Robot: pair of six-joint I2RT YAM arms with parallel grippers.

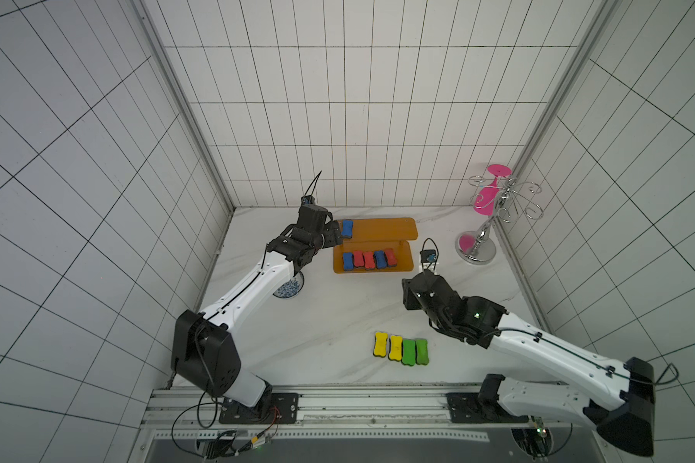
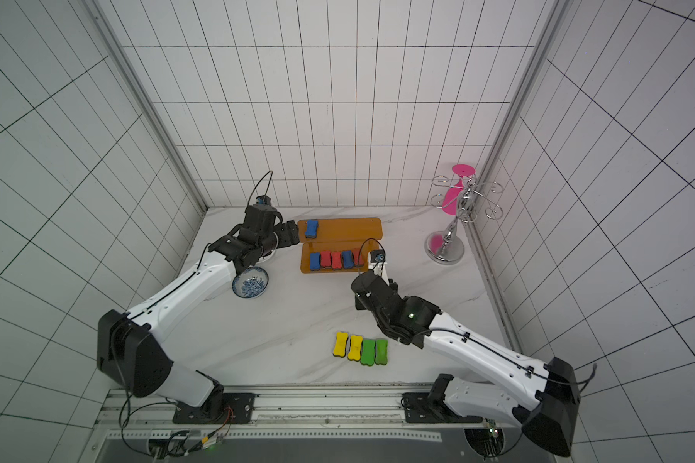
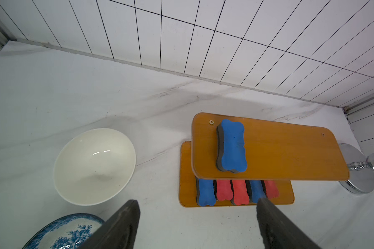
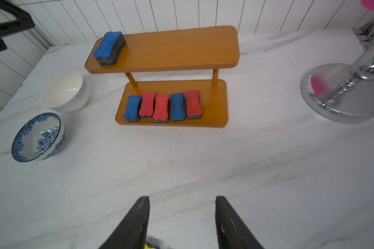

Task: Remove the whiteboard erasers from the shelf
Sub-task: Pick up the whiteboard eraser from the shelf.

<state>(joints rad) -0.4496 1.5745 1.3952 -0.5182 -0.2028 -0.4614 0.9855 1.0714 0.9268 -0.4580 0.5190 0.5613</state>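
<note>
Left gripper (image 3: 197,200): spread wide, nothing between the fingers; it sits off the left end of the shelf (image 4: 181,47), close to the lone blue eraser (image 4: 109,47) on the upper board.
Right gripper (image 4: 182,197): spread, empty, in front of the shelf and apart from it.
Lower board: row of five erasers (image 4: 161,107), blue-red-red-blue-red, flanks touching.
Off the shelf, well in front: four yellow and green erasers (image 1: 401,348).

Risks (judged):
- The blue eraser lies near the board's end; a finger landing on it rather than beside it could shove it off.
- The shelf looks light, so a sideways bump may skid or tip it.
- The packed row leaves no finger gap, so neighbours may drag along.
- The upper board overhangs the row, so approach from the front.

Containers: white bowl (image 4: 78,101) and blue-patterned bowl (image 4: 61,140), both left of the shelf, both empty.
</note>
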